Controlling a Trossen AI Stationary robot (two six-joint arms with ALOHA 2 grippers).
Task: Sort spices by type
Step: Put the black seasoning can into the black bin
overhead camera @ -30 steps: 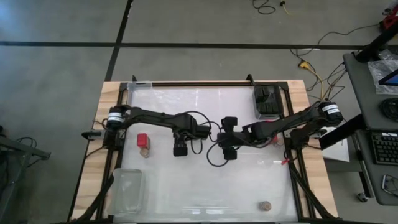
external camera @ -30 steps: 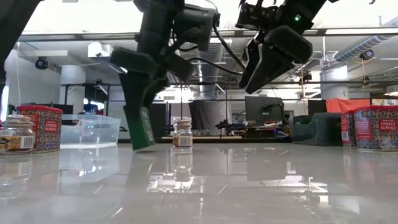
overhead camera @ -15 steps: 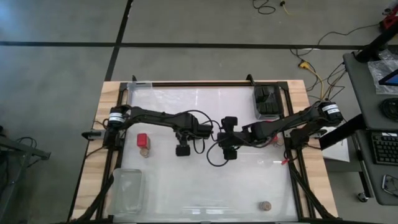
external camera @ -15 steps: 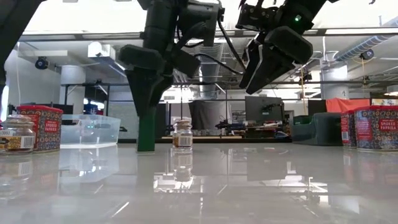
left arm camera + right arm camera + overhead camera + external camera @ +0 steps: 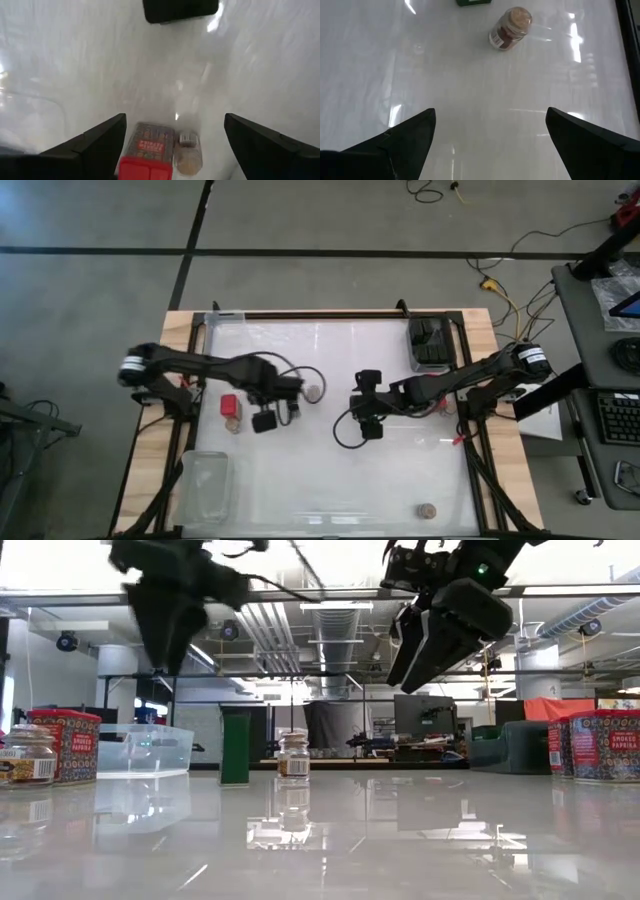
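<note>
The left gripper (image 5: 264, 420) hangs above the table with its jaws spread wide and nothing between them. At the bottom of the left wrist view stand a red spice tin (image 5: 148, 155) and a small tan-topped jar (image 5: 187, 157), side by side and close enough that they may be touching; the blur there leaves that unsettled. Beyond them lies a dark boxy container (image 5: 180, 10), well ahead of the jaws.

The right gripper (image 5: 368, 421) also hovers open and empty. Ahead of its jaws sits another tan-topped spice jar (image 5: 510, 28), and just past that the edge of a green box (image 5: 473, 2). A third jar (image 5: 427, 509) stands alone, well apart from both grippers, and more red tins (image 5: 608, 745) sit further off beside the table's rim.

These look light, rigid and easy to tip. The jars appear to be glass with a paper label, so smooth and somewhat fragile: best taken across the body just under the lid, fingers straddling it. The tins, flat-sided and stiffer, suit a squeeze on two opposite faces, though the neighbouring jar leaves little room for a finger on that side.
</note>
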